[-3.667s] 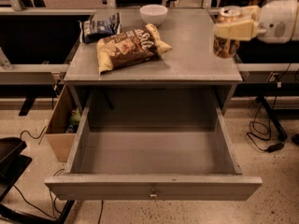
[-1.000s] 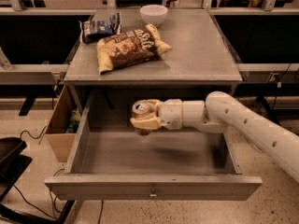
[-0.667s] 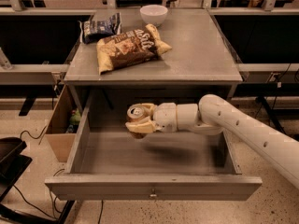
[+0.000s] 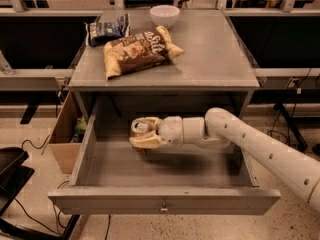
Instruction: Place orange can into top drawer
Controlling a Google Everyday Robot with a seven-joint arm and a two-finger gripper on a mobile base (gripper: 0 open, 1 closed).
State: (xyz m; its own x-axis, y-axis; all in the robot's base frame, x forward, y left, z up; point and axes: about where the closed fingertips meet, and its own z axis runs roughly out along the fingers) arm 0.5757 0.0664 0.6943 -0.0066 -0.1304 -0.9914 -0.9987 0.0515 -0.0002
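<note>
In the camera view, the top drawer (image 4: 165,200) is pulled wide open, so that its inside can be reached from above. The gripper (image 4: 144,136) is held inside it, towards the left rear. Its fingers are closed around the orange can (image 4: 139,127), whose silver top is turned upward. The can is kept upright, probably so that it can be set down standing. Whether it touches the drawer floor cannot be told. A chip bag (image 4: 140,51) and a white bowl (image 4: 164,15) are seen on the table top (image 4: 215,54).
</note>
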